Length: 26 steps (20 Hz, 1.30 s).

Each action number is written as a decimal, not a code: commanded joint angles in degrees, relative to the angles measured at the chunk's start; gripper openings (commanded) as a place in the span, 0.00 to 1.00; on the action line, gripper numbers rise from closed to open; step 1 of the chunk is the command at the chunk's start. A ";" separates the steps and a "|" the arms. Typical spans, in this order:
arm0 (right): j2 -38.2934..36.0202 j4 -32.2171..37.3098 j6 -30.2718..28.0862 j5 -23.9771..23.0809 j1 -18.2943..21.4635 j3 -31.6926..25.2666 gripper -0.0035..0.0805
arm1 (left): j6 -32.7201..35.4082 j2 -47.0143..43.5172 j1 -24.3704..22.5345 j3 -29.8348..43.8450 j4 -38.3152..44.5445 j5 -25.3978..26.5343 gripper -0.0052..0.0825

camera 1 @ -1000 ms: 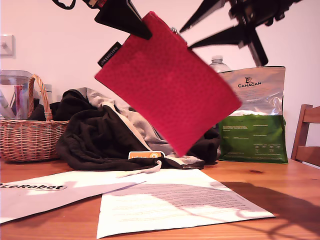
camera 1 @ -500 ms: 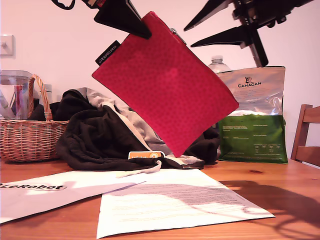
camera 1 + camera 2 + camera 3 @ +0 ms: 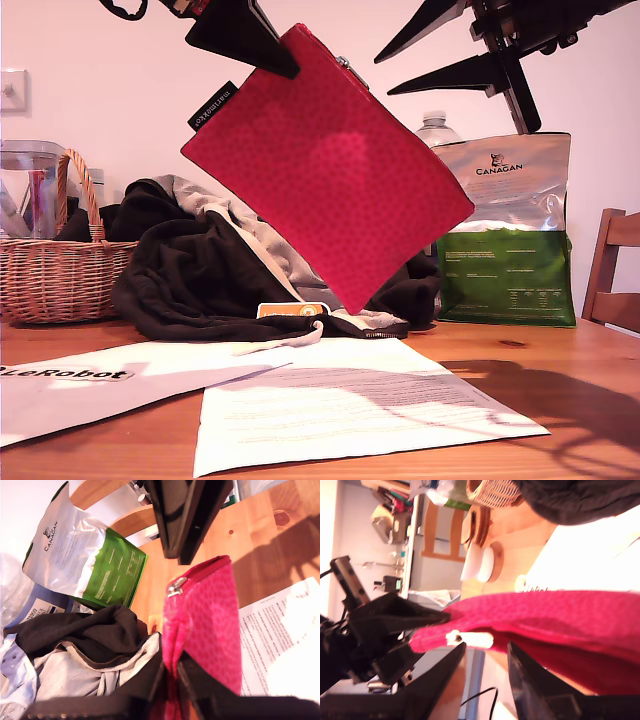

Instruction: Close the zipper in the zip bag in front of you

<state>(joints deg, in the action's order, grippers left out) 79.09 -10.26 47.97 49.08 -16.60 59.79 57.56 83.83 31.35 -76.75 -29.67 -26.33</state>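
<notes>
The pink-red zip bag (image 3: 325, 170) hangs tilted in the air, well above the wooden table (image 3: 560, 370). My first gripper (image 3: 285, 65) is shut on its upper corner, at the exterior view's top left, and shows pinching the fabric edge (image 3: 172, 662). The zipper (image 3: 200, 572) runs along the raised edge, and its silver pull tab (image 3: 345, 68) (image 3: 175, 586) (image 3: 470, 639) sits near the held corner. My second gripper (image 3: 385, 76) (image 3: 487, 650) is open, its fingertips a short way from the pull tab and not touching it.
On the table behind stand a green-and-silver Canagan bag (image 3: 505, 235), a water bottle (image 3: 437, 128), a pile of dark clothing (image 3: 215, 270) and a wicker basket (image 3: 55, 270). Paper sheets (image 3: 340, 400) lie in front. A chair (image 3: 612, 270) stands at the exterior view's right edge.
The zip bag has swung slightly toward the exterior view's left. My second gripper has drifted a little toward that view's right, still open. My first gripper keeps its hold.
</notes>
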 commanded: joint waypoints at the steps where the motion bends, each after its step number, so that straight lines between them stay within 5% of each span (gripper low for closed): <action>1: 0.59 0.57 -0.39 -0.17 -0.37 -0.77 0.31 | -0.22 0.07 -0.11 -0.31 1.05 -0.90 0.04; 26: 0.63 5.31 4.76 -0.15 -2.97 -0.77 0.31 | -0.63 0.07 -0.07 -0.31 1.22 -3.63 0.04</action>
<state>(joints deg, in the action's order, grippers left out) 79.09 -5.96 52.66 48.36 -19.22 59.79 57.30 83.83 31.31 -76.75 -29.17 -29.32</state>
